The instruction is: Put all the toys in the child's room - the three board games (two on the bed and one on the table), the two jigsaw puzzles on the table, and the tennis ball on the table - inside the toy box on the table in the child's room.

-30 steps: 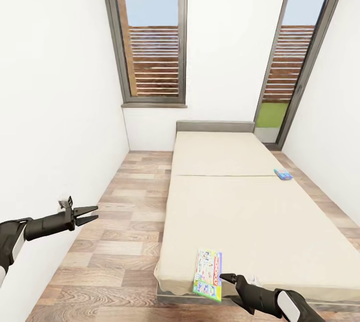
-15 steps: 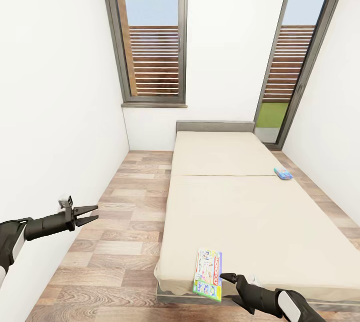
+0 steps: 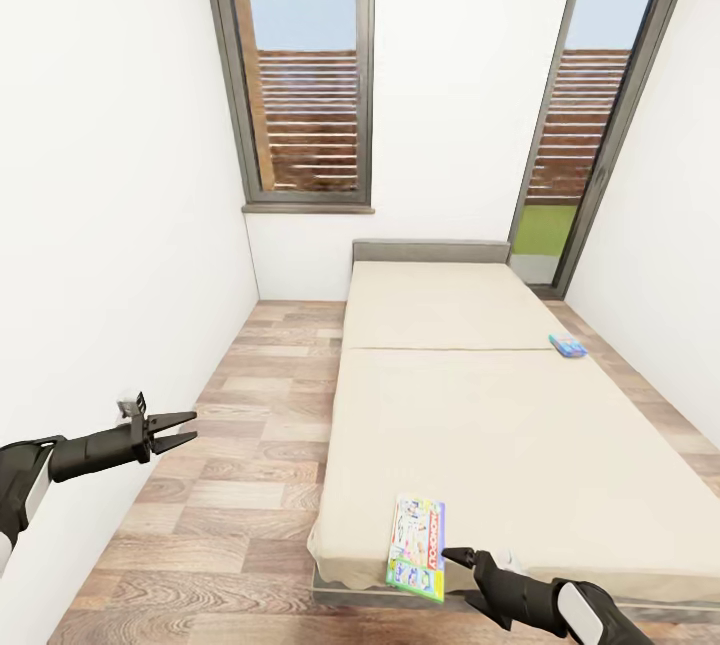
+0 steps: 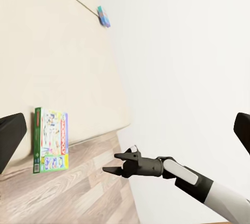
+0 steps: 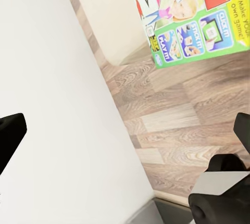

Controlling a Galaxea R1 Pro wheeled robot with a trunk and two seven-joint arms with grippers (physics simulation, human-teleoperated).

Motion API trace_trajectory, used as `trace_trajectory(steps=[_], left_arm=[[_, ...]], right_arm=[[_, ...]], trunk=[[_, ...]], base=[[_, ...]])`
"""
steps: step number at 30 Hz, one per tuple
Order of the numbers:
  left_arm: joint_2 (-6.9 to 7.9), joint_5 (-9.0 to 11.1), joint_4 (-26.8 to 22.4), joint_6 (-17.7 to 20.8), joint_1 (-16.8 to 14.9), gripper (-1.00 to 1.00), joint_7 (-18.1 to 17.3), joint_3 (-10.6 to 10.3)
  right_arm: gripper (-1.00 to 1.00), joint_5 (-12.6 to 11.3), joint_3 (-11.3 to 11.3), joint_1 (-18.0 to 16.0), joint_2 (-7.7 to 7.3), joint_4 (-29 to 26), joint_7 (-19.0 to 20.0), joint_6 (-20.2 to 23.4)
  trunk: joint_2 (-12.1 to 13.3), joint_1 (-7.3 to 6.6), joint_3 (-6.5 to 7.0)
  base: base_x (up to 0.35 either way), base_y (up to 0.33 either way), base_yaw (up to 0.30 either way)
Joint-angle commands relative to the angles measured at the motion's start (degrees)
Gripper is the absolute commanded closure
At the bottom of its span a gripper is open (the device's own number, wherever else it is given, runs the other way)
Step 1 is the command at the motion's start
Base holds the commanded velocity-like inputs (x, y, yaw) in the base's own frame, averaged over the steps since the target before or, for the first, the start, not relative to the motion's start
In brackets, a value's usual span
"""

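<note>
Your right arm [image 3: 560, 610] runs off the head view's bottom edge, and your left arm [image 3: 30, 470] leaves at its left edge, so neither shoulder can be checked. The blue game [image 3: 567, 346] far up the bed [image 3: 500, 425] is too small to read; from the left wrist it [image 4: 103, 15] is a small but plain blue box. From the right wrist, the Monopoly box [image 5: 192, 15] is cut by the top and right edges, leaving just part of its title. That box overhangs the bed's foot, and the bed frame under it is hidden. Both windows [image 3: 305, 65] are cropped at the top.
</note>
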Motion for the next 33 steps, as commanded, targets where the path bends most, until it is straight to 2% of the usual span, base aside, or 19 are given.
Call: trace_trajectory(steps=[1,11,33], left_arm=[[0.0,-0.28,-0.02,0.6,-0.04,-1.0,-0.33,0.06],[0.04,-0.29,-0.06,0.68,-0.09,-1.0,-0.33,-2.21],[0.13,-0.29,-0.07,0.9,-0.13,-1.0,-0.33,-2.96]], right_arm=[[-1.0,0.02,-0.33,-0.04,0.02,0.01,0.05,0.36],[-1.0,0.02,-0.32,-0.03,0.18,0.0,-0.07,0.28],[-1.0,0.02,-0.37,-0.03,0.07,-0.03,-0.08,0.11]], trunk=[[-0.46,0.23,-0.25],[-4.47,2.42,-2.04],[-13.29,7.26,-5.99]], base=[[0.0,0.0,0.0],[0.0,0.0,0.0],[0.0,0.0,0.0]])
